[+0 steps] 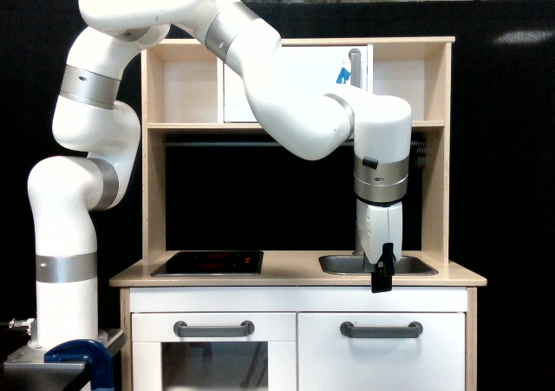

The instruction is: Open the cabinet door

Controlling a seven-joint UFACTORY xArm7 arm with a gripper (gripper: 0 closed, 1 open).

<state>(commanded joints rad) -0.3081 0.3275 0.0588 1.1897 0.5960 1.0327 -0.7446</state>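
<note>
While I watch through the exterior view, the only feed I have, the white xArm7 arm (pixel 260 79) reaches from its base at the view's left across the front of the toy kitchen (pixel 299 148) and turns down at a slant at the wrist. The black gripper (pixel 380 278) hangs just in front of the wooden countertop (pixel 295 276), at its front edge, before the steel sink (pixel 375 263). From this side it reads as one narrow dark shape, so I cannot tell whether its jaws are apart or together; nothing shows between them.

The cabinet door (pixel 381 352) sits in the lower row at the view's right, a plain white panel flush with the frame and closed. Its horizontal dark-grey bar handle (pixel 381 329) lies directly below the gripper, apart from it, with the white strip under the countertop between them.

Beside it at the view's left is the oven door (pixel 213 356) with a glass window and a matching bar handle (pixel 213 328). Above that, the black hob (pixel 209 262) shows a faint red marking I cannot read. On the upper shelf a white microwave door (pixel 290 79) carries a vertical handle (pixel 355 64) and a bit of blue tape (pixel 344 75), partly behind the arm. A blue clamp (pixel 82 356) sits at the arm's base. I can find no legible brand, label or writing anywhere.
</note>
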